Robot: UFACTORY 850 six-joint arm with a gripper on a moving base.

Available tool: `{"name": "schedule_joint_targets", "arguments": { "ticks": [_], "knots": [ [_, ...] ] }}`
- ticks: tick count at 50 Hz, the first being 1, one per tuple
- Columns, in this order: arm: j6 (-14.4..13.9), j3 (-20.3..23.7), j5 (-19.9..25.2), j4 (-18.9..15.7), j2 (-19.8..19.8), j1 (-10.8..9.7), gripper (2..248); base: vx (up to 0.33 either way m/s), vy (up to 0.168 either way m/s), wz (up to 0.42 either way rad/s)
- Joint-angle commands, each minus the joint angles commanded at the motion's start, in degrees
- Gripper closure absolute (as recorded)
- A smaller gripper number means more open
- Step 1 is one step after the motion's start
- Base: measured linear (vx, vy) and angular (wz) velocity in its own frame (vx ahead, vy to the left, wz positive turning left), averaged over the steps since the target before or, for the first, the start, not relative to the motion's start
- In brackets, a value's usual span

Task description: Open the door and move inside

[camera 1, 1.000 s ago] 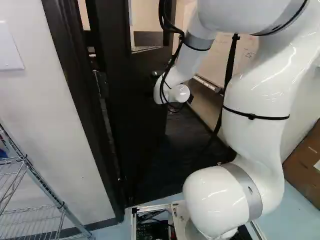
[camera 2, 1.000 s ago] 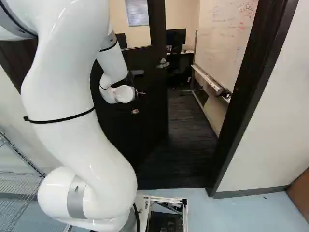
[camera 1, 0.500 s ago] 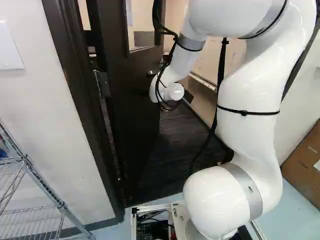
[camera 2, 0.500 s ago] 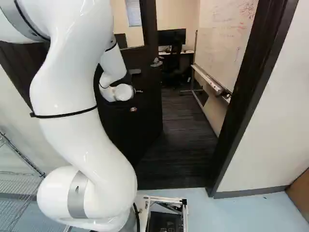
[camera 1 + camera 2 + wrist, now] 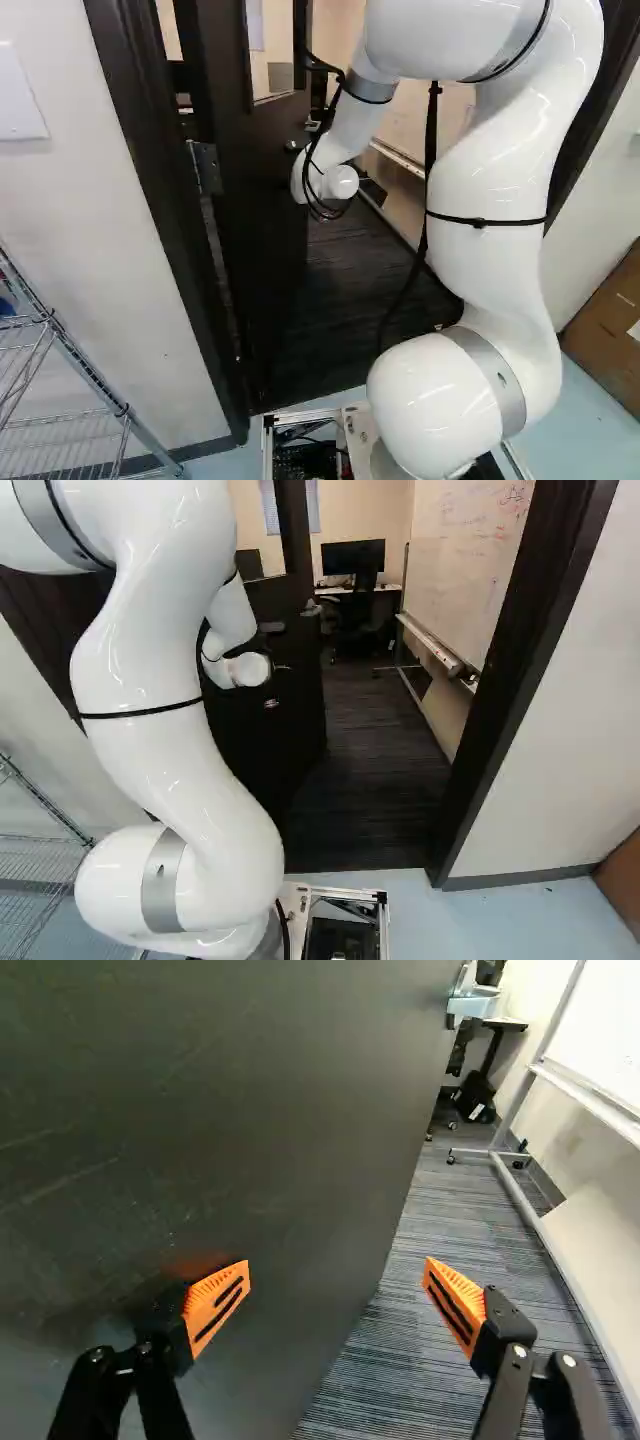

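Note:
The dark door (image 5: 290,740) stands partly open, swung into the room beyond. In the left base view my gripper (image 5: 369,190) is mostly hidden behind the white wrist, close to the door (image 5: 245,250). The wrist view shows the gripper (image 5: 338,1278) with its orange-padded fingers wide apart and nothing held. One finger is over or against the door's broad face (image 5: 220,1110); whether it touches, I cannot tell. The other is beyond the door's free edge, above the carpet. A metal handle (image 5: 475,1005) projects near that edge, farther ahead.
The dark door frame (image 5: 500,720) bounds the doorway's right side. Inside are dark carpet (image 5: 380,770), a whiteboard on a stand (image 5: 460,570), and a desk with a monitor (image 5: 353,557) and chair. A wire rack (image 5: 60,370) stands at the left, a brown box (image 5: 610,315) at the right.
The door has swung farther into the room, widening the opening beside its free edge. My arm has moved with it, leftward in the left base view. The base has stayed put.

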Motion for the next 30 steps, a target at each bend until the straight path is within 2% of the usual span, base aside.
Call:
{"name": "schedule_joint_targets", "arguments": {
  "ticks": [30],
  "knots": [
    [0.00,-1.89,0.00,0.00,-1.54,2.88,3,0.000,0.000,0.000]
  ]
}}
